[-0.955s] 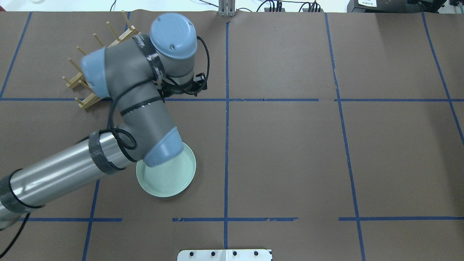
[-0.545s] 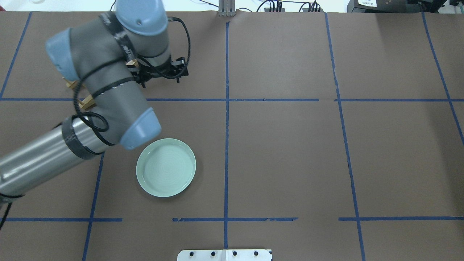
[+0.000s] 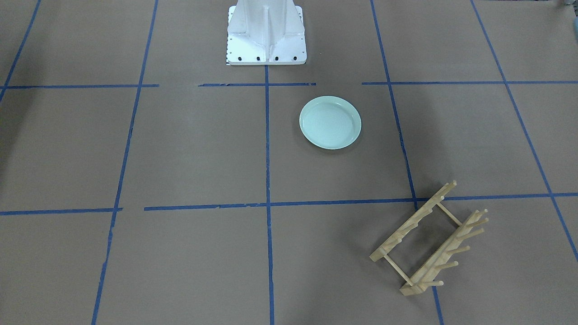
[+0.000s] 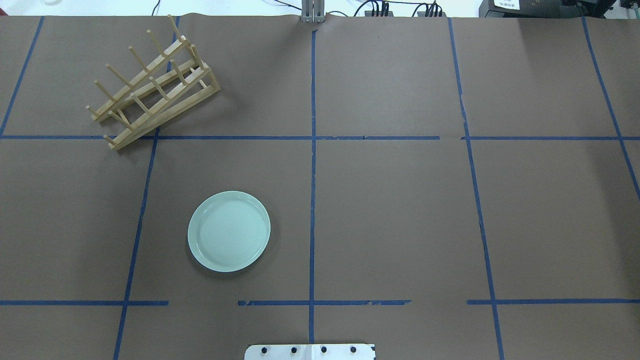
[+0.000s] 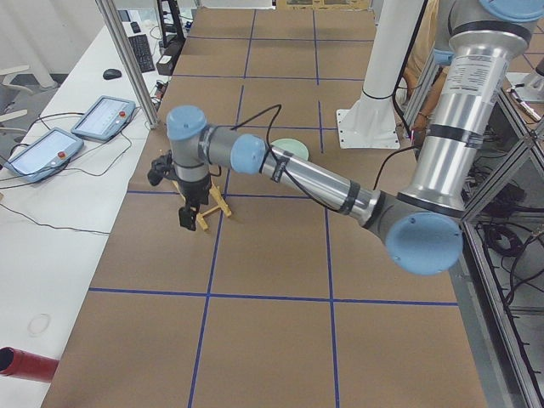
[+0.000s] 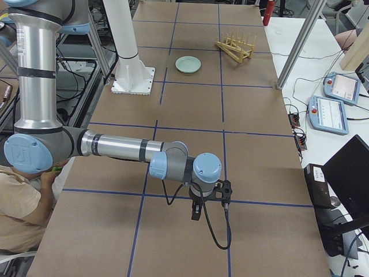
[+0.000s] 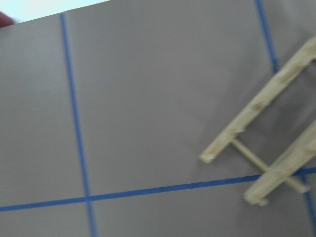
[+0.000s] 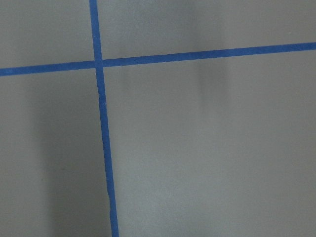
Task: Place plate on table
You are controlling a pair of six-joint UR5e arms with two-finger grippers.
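Note:
The pale mint-green plate [image 4: 229, 231] lies flat on the brown table [image 4: 390, 210], left of the centre tape line and apart from everything else. It also shows in the front view [image 3: 330, 122] and far off in the right side view [image 6: 188, 64]. No gripper shows in the overhead or front view. My left gripper [image 5: 189, 217] hangs near the wooden rack [image 5: 214, 202], far from the plate; I cannot tell if it is open. My right gripper [image 6: 195, 214] points down over bare table at the other end; I cannot tell its state.
The wooden peg rack [image 4: 152, 85] stands at the far left, also seen in the front view [image 3: 429, 239] and the left wrist view [image 7: 266, 148]. The white robot base [image 3: 266, 36] is at the near edge. Operator tablets [image 5: 102, 115] lie beside the table.
My left arm has swung away from the plate, up and to the left, out of the overhead view, and the rack is uncovered. The plate has not moved.

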